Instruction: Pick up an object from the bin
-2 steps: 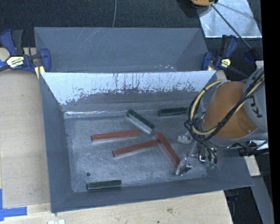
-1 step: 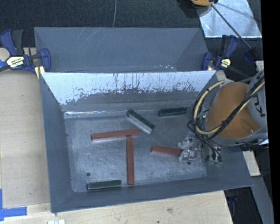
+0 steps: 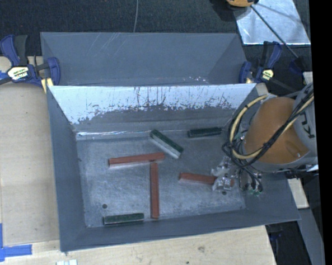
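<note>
Camera view puts the gripper point(image 3: 228, 180) low by the right wall of the speckled grey metal bin point(image 3: 144, 57), at the right end of a short reddish-brown flat bar point(image 3: 196, 179) lying on the floor. Whether it is wide or narrow cannot be told. This looks like the approach step. Next, it needs a close across the bar's narrow width, then a lift. Further out lie two long reddish-brown bars point(image 3: 136, 159) in a T mid-floor, a tilted grey-green bar point(image 3: 166, 143), and hard, straight-edged dark green bars point(image 3: 123, 218) near the front and back walls.

grey bin point(image 3: 64, 163) holds three reddish bars point(image 3: 136, 159) and three dark green bars point(image 3: 123, 218).
</note>
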Action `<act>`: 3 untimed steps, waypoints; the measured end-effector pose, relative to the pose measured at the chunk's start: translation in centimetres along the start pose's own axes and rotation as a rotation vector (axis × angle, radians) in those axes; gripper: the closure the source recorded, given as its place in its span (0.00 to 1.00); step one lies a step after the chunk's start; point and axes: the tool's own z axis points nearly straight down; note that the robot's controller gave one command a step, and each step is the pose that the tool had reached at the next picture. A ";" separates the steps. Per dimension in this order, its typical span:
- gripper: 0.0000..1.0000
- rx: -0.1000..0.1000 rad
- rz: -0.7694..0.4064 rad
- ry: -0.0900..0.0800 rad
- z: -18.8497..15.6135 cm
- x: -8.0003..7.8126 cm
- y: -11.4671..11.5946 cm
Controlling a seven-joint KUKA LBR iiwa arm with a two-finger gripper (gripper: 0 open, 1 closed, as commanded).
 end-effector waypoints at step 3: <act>1.00 0.002 -0.001 0.033 -3.6 0.4 -0.1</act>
